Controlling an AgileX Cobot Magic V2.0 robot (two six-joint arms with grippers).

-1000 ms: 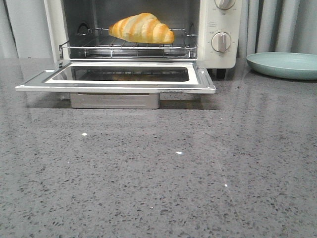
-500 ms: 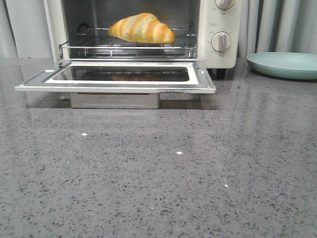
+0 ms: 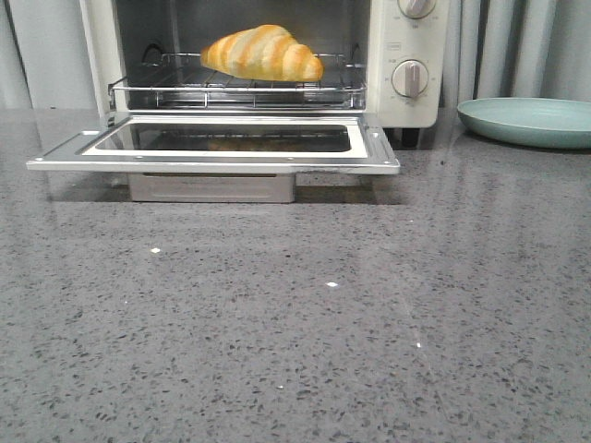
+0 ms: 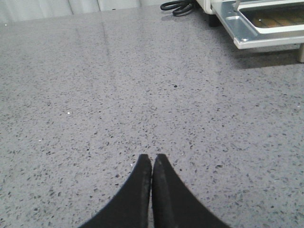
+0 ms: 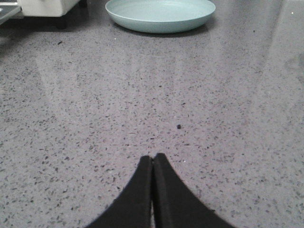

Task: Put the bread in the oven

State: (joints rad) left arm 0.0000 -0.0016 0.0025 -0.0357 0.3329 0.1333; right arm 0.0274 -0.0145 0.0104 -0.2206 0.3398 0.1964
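The bread [image 3: 262, 53], a golden-orange roll with paler stripes, lies on the wire rack [image 3: 238, 88] inside the cream-white oven [image 3: 406, 101]. The oven's glass door [image 3: 214, 146] hangs open, flat over the counter; its corner also shows in the left wrist view [image 4: 259, 26]. My left gripper [image 4: 152, 157] is shut and empty, low over bare grey counter, well short of the oven. My right gripper [image 5: 152, 156] is shut and empty over the counter, short of the teal plate [image 5: 160, 14]. Neither gripper shows in the front view.
The shallow teal plate [image 3: 528, 121] sits empty to the right of the oven. Two round knobs [image 3: 409, 78] are on the oven's right panel. A black cable [image 4: 178, 5] lies beside the oven. Grey curtains hang behind.
The whole front view has shifted a couple of pixels to the left; bread, oven door and plate keep their places relative to each other.
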